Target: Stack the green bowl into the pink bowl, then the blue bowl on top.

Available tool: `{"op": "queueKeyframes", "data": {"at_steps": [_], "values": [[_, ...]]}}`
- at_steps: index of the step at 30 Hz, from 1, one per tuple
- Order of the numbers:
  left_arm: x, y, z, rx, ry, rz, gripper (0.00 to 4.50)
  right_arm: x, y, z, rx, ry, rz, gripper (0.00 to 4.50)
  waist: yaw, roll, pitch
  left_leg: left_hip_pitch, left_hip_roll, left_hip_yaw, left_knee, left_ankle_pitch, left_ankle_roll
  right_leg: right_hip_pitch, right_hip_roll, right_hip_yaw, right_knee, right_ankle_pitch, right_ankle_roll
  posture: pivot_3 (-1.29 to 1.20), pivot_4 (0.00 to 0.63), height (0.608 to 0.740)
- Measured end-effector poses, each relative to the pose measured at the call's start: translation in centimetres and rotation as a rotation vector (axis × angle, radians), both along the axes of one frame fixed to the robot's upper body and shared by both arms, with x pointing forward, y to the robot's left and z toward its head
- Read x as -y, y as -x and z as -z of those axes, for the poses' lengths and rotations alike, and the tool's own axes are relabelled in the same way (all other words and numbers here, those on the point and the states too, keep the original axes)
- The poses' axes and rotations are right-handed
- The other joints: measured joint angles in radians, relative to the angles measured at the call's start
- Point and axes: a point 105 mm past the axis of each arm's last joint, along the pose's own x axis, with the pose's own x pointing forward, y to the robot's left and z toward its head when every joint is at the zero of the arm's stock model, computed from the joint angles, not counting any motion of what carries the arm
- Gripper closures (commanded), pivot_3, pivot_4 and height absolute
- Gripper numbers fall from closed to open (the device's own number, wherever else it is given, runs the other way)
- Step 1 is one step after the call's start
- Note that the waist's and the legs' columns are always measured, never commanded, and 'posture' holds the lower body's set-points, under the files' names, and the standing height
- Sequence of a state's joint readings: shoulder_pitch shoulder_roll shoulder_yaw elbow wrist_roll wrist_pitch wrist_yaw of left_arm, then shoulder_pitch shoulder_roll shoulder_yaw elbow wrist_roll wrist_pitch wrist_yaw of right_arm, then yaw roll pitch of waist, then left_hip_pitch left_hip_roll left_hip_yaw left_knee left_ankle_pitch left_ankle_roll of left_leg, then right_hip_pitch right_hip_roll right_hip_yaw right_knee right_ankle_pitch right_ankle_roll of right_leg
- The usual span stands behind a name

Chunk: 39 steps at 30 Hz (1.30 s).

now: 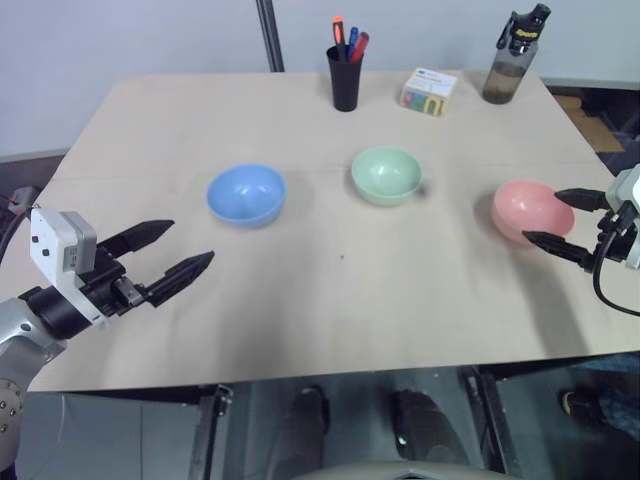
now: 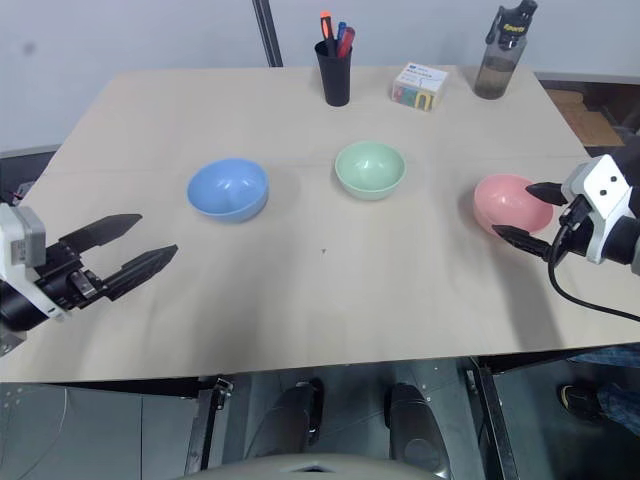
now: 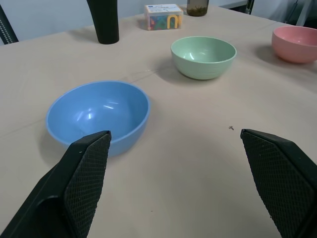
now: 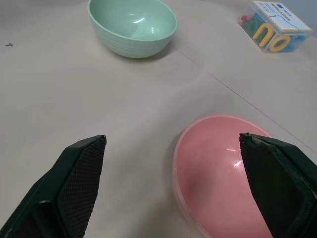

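here both fingers gape empty; right wrist view shows pink bowl [image 4: 223, 173] tilted.

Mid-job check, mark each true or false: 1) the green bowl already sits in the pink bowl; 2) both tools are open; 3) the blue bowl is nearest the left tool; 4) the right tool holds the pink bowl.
1) False: the green bowl stands alone on the table, apart from the pink bowl.
2) True: left tool and right tool are both open.
3) True: the blue bowl is nearest it.
4) False: its open fingers sit beside the pink bowl, gripping nothing.
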<state>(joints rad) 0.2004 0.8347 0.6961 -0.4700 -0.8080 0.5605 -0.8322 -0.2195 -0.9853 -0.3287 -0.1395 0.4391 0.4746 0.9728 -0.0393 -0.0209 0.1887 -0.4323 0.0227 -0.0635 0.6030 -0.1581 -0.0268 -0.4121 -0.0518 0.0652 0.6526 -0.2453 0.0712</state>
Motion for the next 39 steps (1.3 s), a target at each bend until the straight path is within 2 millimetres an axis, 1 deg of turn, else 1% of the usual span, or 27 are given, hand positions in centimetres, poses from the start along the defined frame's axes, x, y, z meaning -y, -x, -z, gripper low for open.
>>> {"op": "queueKeyframes", "data": {"at_steps": [4, 8, 12, 13, 15, 16, 17, 20, 21, 23, 28, 29, 30, 31, 32, 33, 34, 35, 37, 39], "values": [[0.0, -0.1, 0.0, -0.001, 0.006, -0.009, 0.07, -0.4, -0.5, -0.1, -0.003, 0.008, -0.010, 0.00, -0.003, 0.000, 0.000, 0.000, 0.000, 0.001, 0.000, 0.000, 0.000, 0.000, 0.000, 0.001, 0.000, 0.000, 0.000, 0.00, 0.150, 0.740], [0.6, -0.2, -0.2, 0.020, 0.020, -0.010, 0.07, -1.0, -1.2, 0.1, -0.023, 0.015, -0.021, 0.00, -0.001, 0.000, 0.000, 0.001, 0.000, 0.001, 0.000, 0.000, 0.000, 0.000, 0.000, 0.001, 0.000, 0.000, 0.000, 0.00, 0.150, 0.740], [1.2, -0.6, 0.5, 0.010, 0.061, -0.011, 0.07, -1.8, -1.7, 0.7, -0.042, 0.013, -0.019, 0.00, 0.001, 0.000, 0.000, 0.000, 0.000, 0.001, 0.000, 0.000, 0.000, 0.000, 0.001, 0.001, 0.000, 0.000, 0.000, 0.00, 0.150, 0.740], [1.9, -0.8, 0.5, 0.018, 0.065, 0.003, 0.07, -2.3, -2.2, 1.1, -0.049, 0.010, -0.009, 0.00, 0.001, 0.000, 0.000, 0.000, 0.000, 0.001, 0.001, 0.000, 0.000, 0.000, 0.001, 0.001, 0.001, 0.000, 0.000, 0.00, 0.150, 0.740], [2.2, -0.8, 0.4, 0.024, 0.063, 0.011, 0.07, -2.4, -2.4, 1.2, -0.051, 0.011, -0.003, 0.00, 0.001, 0.000, 0.000, 0.000, 0.000, 0.001, 0.001, 0.000, 0.000, 0.000, 0.001, 0.001, 0.001, 0.000, 0.000, 0.00, 0.150, 0.740], [2.8, -1.1, 0.2, 0.037, 0.070, 0.024, 0.07, -2.4, -3.2, 1.4, -0.046, 0.011, 0.029, 0.00, 0.000, 0.000, 0.000, 0.001, 0.000, 0.001, 0.001, 0.000, 0.000, 0.001, 0.001, 0.002, 0.001, 0.000, 0.000, 0.00, 0.150, 0.740], [3.1, -1.2, 0.2, 0.041, 0.072, 0.036, 0.07, -2.4, -3.5, 1.6, -0.048, 0.012, 0.041, 0.00, 0.000, -0.001, 0.000, 0.001, 0.000, 0.001, 0.002, 0.000, 0.000, 0.000, 0.001, 0.002, 0.002, 0.000, 0.000, 0.00, 0.150, 0.740], [4.4, -1.3, 0.2, 0.050, 0.073, 0.079, 0.07, -2.5, -4.4, 2.9, -0.078, 0.030, 0.088, 0.00, 0.000, -0.001, 0.000, 0.001, 0.000, 0.001, 0.002, 0.000, 0.000, 0.000, 0.001, 0.002, 0.002, 0.000, 0.000, 0.00, 0.150, 0.740], [5.2, -1.3, 0.2, 0.059, 0.069, 0.110, 0.07, -2.7, -5.0, 3.9, -0.098, 0.037, 0.111, 0.00, 0.000, -0.001, 0.000, 0.001, 0.000, 0.001, 0.002, 0.000, 0.000, 0.000, 0.001, 0.002, 0.003, 0.001, 0.000, 0.00, 0.150, 0.740], [5.5, -1.3, 0.2, 0.063, 0.070, 0.120, 0.07, -2.9, -5.3, 4.3, -0.106, 0.044, 0.118, 0.00, -0.001, -0.001, 0.000, 0.001, 0.000, 0.001, 0.002, 0.000, 0.000, 0.000, 0.002, 0.002, 0.003, 0.001, -0.001, 0.00, 0.150, 0.740], [6.7, -1.1, 0.3, 0.073, 0.063, 0.168, 0.07, -2.7, -6.8, 5.0, -0.110, 0.088, 0.175, 0.00, -0.002, -0.001, 0.000, 0.001, 0.000, 0.001, 0.002, 0.000, 0.000, 0.000, 0.002, 0.002, 0.004, 0.002, -0.002, 0.00, 0.150, 0.740], [6.8, -1.0, 0.3, 0.079, 0.063, 0.174, 0.00, -2.6, -7.1, 5.2, -0.112, 0.090, 0.188, 0.53, -0.002, -0.001, 0.000, 0.001, 0.000, 0.001, 0.003, 0.000, 0.000, 0.000, 0.002, 0.002, 0.004, 0.002, -0.002, 0.00, 0.150, 0.740], [7.0, -1.0, 0.2, 0.082, 0.065, 0.180, 0.00, -2.5, -7.3, 5.4, -0.117, 0.092, 0.200, 0.81, -0.002, -0.001, 0.000, 0.001, 0.000, 0.001, 0.003, 0.000, 0.000, 0.000, 0.002, 0.002, 0.005, 0.002, -0.002, 0.00, 0.150, 0.740], [7.1, -1.0, 0.3, 0.082, 0.066, 0.184, 0.00, -2.4, -7.6, 5.7, -0.124, 0.099, 0.211, 1.30, -0.002, -0.001, 0.000, 0.001, 0.000, 0.001, 0.004, 0.000, 0.000, 0.000, 0.002, 0.003, 0.005, 0.002, -0.002, 0.00, 0.150, 0.740], [7.2, -1.1, 0.3, 0.081, 0.067, 0.187, 0.00, -2.3, -7.7, 5.9, -0.128, 0.108, 0.212, 1.60, -0.002, -0.001, 0.000, 0.001, 0.000, 0.001, 0.004, 0.000, 0.000, 0.000, 0.002, 0.003, 0.005, 0.002, -0.002, 0.00, 0.150, 0.740], [7.2, -1.1, 0.3, 0.080, 0.068, 0.185, 0.00, -2.3, -7.8, 6.2, -0.133, 0.113, 0.213, 2.14, -0.002, -0.001, 0.000, 0.001, 0.000, 0.001, 0.004, 0.000, 0.000, 0.000, 0.002, 0.002, 0.005, 0.002, -0.002, 0.00, 0.150, 0.740], [7.2, -1.1, 0.3, 0.081, 0.069, 0.185, 0.00, -2.4, -8.0, 6.3, -0.138, 0.112, 0.214, 2.58, -0.002, 0.000, 0.000, 0.001, 0.000, 0.001, 0.004, 0.000, 0.000, 0.000, 0.002, 0.003, 0.005, 0.002, -0.002, 0.00, 0.150, 0.740], [7.2, -1.1, 0.3, 0.082, 0.069, 0.186, 0.00, -2.4, -8.0, 6.4, -0.139, 0.112, 0.213, 2.77, -0.002, -0.001, 0.000, 0.001, 0.000, 0.001, 0.004, 0.000, 0.000, 0.000, 0.002, 0.002, 0.005, 0.002, -0.002, 0.00, 0.150, 0.740], [7.3, -1.1, 0.3, 0.084, 0.072, 0.185, 0.00, -2.7, -8.3, 6.2, -0.132, 0.109, 0.208, 3.34, -0.002, -0.001, 0.000, 0.001, 0.000, 0.001, 0.004, 0.000, 0.000, 0.000, 0.002, 0.002, 0.006, 0.002, -0.002, 0.00, 0.150, 0.740], [7.4, -0.9, 0.3, 0.089, 0.072, 0.188, 0.00, -2.7, -8.4, 6.2, -0.127, 0.114, 0.209, 4.25, -0.002, -0.001, 0.000, 0.001, 0.000, 0.001, 0.004, 0.000, 0.000, 0.000, 0.002, 0.002, 0.006, 0.002, -0.002, 0.00, 0.150, 0.740]]}}
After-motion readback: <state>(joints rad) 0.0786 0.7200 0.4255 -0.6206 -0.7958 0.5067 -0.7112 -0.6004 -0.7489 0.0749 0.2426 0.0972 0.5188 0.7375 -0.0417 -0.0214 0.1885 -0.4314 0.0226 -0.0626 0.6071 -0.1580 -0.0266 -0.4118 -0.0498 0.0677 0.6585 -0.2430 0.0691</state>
